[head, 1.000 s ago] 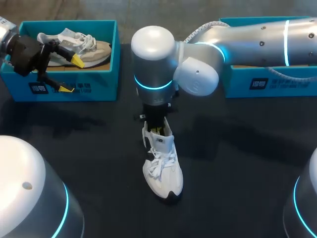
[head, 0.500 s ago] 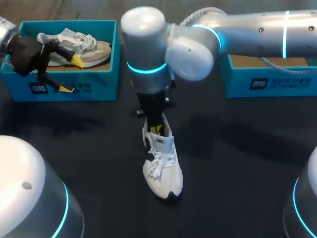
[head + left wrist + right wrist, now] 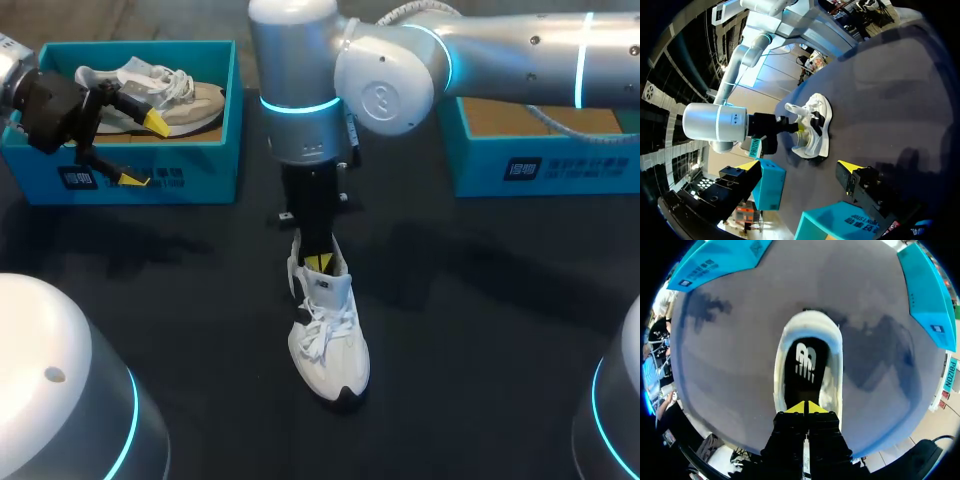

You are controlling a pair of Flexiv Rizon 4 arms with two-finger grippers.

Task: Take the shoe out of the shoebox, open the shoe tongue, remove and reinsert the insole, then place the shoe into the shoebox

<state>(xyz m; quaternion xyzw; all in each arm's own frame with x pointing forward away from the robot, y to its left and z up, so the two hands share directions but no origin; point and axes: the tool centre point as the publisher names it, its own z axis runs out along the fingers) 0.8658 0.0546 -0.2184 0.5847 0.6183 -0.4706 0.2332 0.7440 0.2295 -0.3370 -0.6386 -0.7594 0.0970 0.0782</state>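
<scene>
1. Right claw [image 3: 804, 407] is clenched, yellow tips pressed flat together, parked right at the mouth of the white shoe [image 3: 330, 340] on the tongue side. I can't make out anything pinched between the tips, so it's closed on nothing I can see.
2. That shoe stands upright on the table [image 3: 480, 330] directly under the claw, toe pointing towards the robot. The insole [image 3: 805, 362] lies flat inside, just ahead of the tips. The tongue [image 3: 325, 285] sits right against the claw and looks lifted.
3. My read on progress:
   - Shoe out of the box: done.
   - Tongue: looks open.
   - Insole: it's in the shoe, and I honestly can't tell if that's before pulling it or after putting it back.
   - Shoe back in the box: definitely left to do.
4. Going outward, the right shoebox [image 3: 540, 165] is behind the claw on its own arm's side, showing bare cardboard floor where the arm doesn't hide it. The left shoebox [image 3: 190, 180] is well off to the other side, with a beige shoe [image 3: 190, 100] lying in it.
5. Left claw [image 3: 140, 150] hovers at that box's front wall, fingers spread wide, gripping nothing.
6. Count:
   - two shoes
   - two shoeboxes
   - one insole visible
   - two claws
</scene>
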